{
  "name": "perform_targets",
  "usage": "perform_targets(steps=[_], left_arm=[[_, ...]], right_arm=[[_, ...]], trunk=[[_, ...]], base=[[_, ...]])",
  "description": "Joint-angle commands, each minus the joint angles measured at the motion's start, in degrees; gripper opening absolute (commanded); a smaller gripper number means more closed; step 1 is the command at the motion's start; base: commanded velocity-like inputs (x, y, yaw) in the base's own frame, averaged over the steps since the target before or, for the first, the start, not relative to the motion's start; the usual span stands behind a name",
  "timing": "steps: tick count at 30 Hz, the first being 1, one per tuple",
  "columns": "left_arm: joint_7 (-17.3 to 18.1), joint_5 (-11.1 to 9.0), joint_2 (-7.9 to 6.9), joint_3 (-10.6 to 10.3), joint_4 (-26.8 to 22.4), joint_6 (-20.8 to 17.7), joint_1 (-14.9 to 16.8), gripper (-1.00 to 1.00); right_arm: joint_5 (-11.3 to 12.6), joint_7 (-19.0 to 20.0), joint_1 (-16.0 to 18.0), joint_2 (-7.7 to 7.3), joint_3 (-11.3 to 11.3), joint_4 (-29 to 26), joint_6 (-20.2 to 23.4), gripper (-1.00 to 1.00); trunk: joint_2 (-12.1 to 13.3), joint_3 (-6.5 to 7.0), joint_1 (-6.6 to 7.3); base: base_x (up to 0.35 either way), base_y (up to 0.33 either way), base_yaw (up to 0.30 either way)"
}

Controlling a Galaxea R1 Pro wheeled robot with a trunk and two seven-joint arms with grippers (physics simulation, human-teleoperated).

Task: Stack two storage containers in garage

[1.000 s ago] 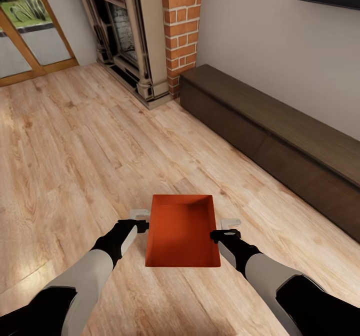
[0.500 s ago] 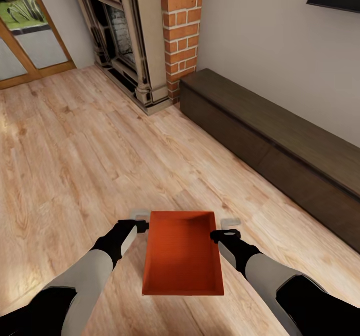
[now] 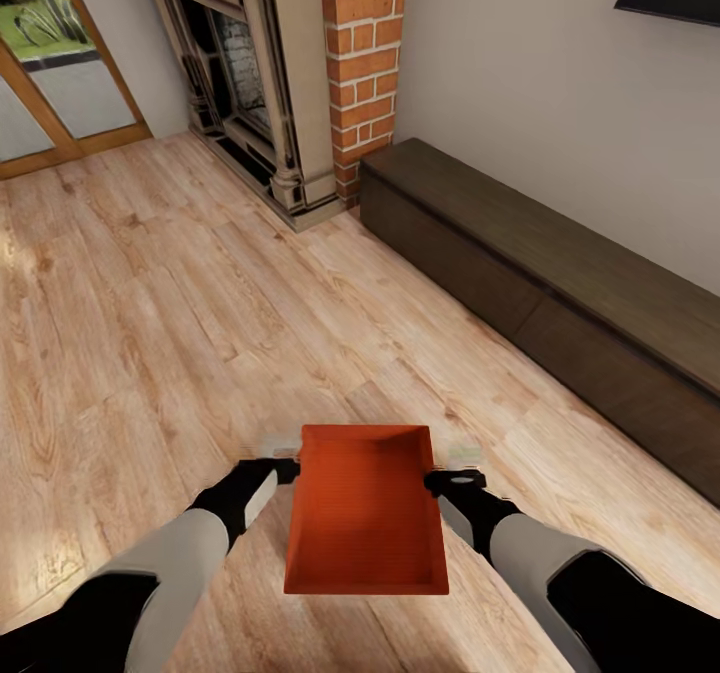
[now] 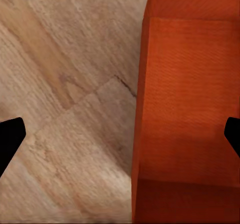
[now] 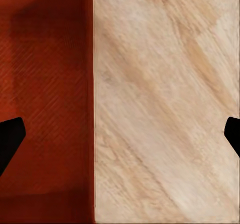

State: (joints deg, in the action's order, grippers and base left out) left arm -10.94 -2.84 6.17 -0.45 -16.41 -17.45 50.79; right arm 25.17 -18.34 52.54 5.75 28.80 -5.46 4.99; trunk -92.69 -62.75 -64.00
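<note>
— Orange-red, lidless, rectangular plastic storage container (image 3: 366, 509) with thin walls: where does it sit?

— Low and centred at the near edge of the head view, above the light wood-plank floor (image 3: 150, 303) of the living room. The red-brick fireplace (image 3: 300, 63) is far and left, the long dark low cabinet (image 3: 560, 283) runs along the right wall.

— And the grippers?

— The left gripper (image 4: 120, 134) has its jaws spread wide, straddling the container's left long wall; one fingertip sits over the ribbed inside, the other over the planks. The right gripper (image 5: 120, 134) mirrors that on the right wall. Neither is pinched shut, and I can't tell whether they bear on the walls.

— How would it handle?

— I'd judge it light and empty, but those thin walls probably flex, and smooth plastic may slip. The mid-length rims of the two long sides, taken together, look the best hold, keeping it level.
</note>
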Motion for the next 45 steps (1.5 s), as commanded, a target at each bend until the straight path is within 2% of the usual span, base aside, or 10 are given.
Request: perform_targets(steps=[1,3,7,12,22,29,37,39,41,45], left_arm=[[-0.2,-0.2,0.04,-0.1,2.1,1.5,0.0,1.00],[-0.2,-0.1,0.06,0.0,6.9,5.0,0.0,1.00],[-0.2,-0.1,0.14,0.0,9.7,6.3,0.0,1.00],[-0.5,-0.1,0.76,0.0,10.4,6.3,0.0,1.00],[-0.6,-0.2,0.89,0.0,10.7,6.1,0.0,1.00],[-0.6,-0.1,1.40,0.1,12.6,6.4,0.0,1.00],[-0.7,-0.1,1.49,0.1,14.3,6.7,0.0,1.00],[-0.7,-0.2,1.54,0.1,14.4,6.7,0.0,1.00],[-0.7,-0.2,1.53,0.1,14.5,6.7,0.0,1.00],[-0.7,-0.2,1.49,0.1,14.6,6.8,0.0,1.00]], right_arm=[[0.3,-0.2,0.0,0.01,0.5,1.4,-0.9,1.00],[0.3,0.1,-0.3,0.04,0.5,4.1,-3.0,1.00],[0.3,0.3,-1.1,-0.02,0.5,5.5,-4.0,1.00],[0.2,0.4,-2.1,-0.02,0.5,5.7,-4.2,1.00],[0.2,1.0,-1.9,-0.10,0.5,5.7,-4.4,1.00],[0.2,1.3,-1.7,-0.16,0.6,5.7,-4.8,1.00],[0.2,1.6,-3.9,-0.09,0.6,5.7,-4.8,1.00],[0.2,2.4,-4.0,0.26,0.6,5.7,-4.8,1.00],[0.2,3.3,-4.1,1.22,0.5,5.8,-4.8,1.00],[0.2,3.7,-4.2,1.82,0.6,5.8,-4.8,1.00]], trunk=[[0.0,-0.03,0.00],[0.0,-0.03,0.00],[0.0,-0.03,0.00],[0.0,-0.03,0.00],[0.0,-0.03,0.00],[0.0,-0.03,0.00],[0.0,-0.03,0.00],[0.0,-0.03,0.00],[0.0,-0.03,0.00],[0.0,-0.03,0.00]], base=[[0.000,0.000,0.000],[0.000,0.000,0.000],[0.000,0.000,0.000],[0.000,0.000,0.000],[0.000,0.000,0.000],[0.000,0.000,0.000],[0.000,0.000,0.000],[0.000,0.000,0.000],[0.000,0.000,0.000],[0.000,0.000,0.000]])
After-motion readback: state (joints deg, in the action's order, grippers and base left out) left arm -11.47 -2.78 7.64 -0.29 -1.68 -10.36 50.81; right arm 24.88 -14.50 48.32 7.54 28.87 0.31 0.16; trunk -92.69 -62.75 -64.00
